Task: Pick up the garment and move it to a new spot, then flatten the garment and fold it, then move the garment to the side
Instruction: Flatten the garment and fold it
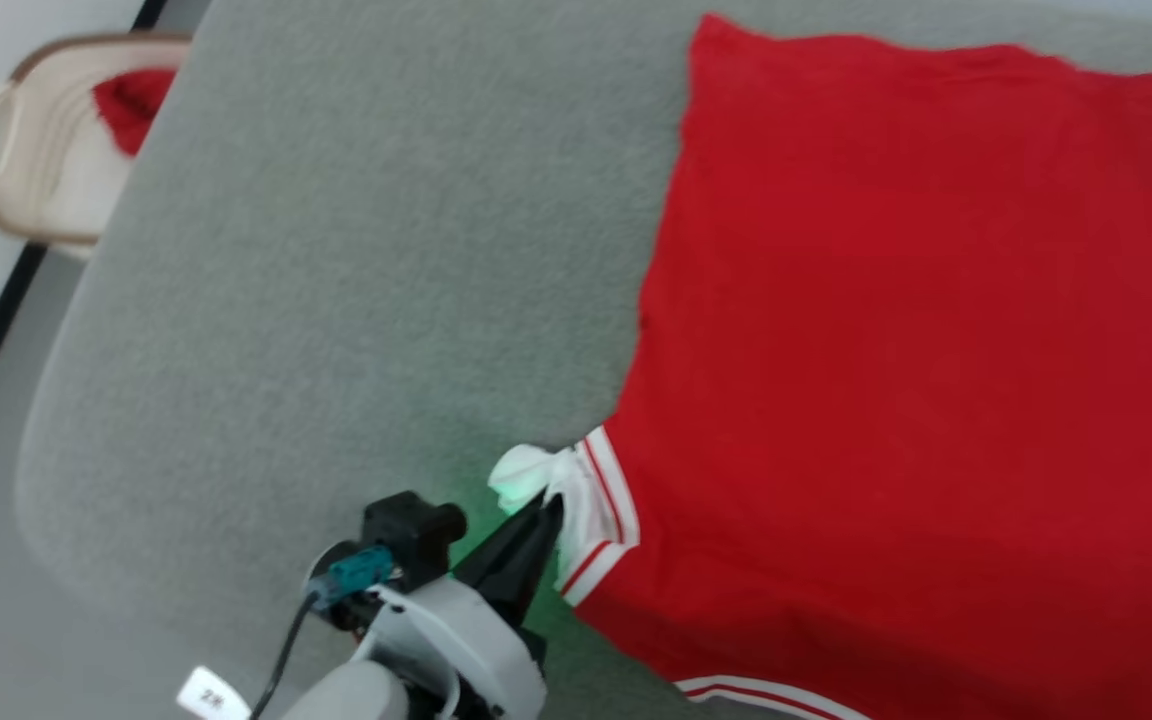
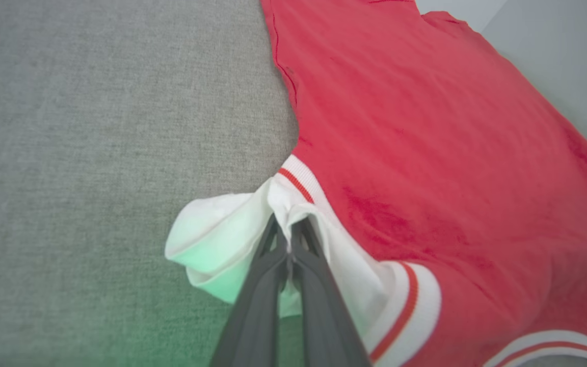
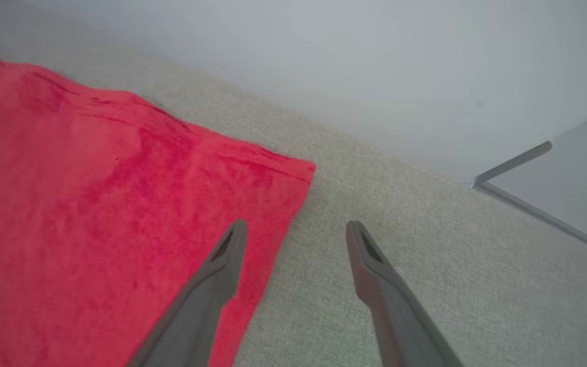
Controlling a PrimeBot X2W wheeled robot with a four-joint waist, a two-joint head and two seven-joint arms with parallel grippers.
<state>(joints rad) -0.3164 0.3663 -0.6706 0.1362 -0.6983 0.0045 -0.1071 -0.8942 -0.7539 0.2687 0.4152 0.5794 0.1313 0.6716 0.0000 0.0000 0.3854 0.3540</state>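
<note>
The garment (image 1: 886, 350) lies spread out on the grey padded surface (image 1: 336, 250), in the right part of the head view. Its red body is mostly flat, with only small wrinkles. Its white sleeve (image 2: 212, 239) sticks out on the side toward the robot's left, bunched into a small lump, and the white-and-red striped trim runs along the seam beside it. The left gripper (image 2: 289, 239) has its two dark fingers pressed together on this sleeve — the white fabric is pinched between the tips and folds around them. A green glow falls on the sleeve there.

The right gripper (image 3: 296, 229) is spread wide and holds nothing. In the right wrist view it is at a corner of the red fabric: one finger (image 3: 227, 255) is over the garment, the other over the bare grey surface just beside the hem. Whether the tips touch anything, I cannot tell.

At the upper left of the head view, beyond the edge of the surface, there is a beige basket (image 1: 6, 160) with a small red cloth (image 1: 131, 105) in it — well apart from the garment.
</note>
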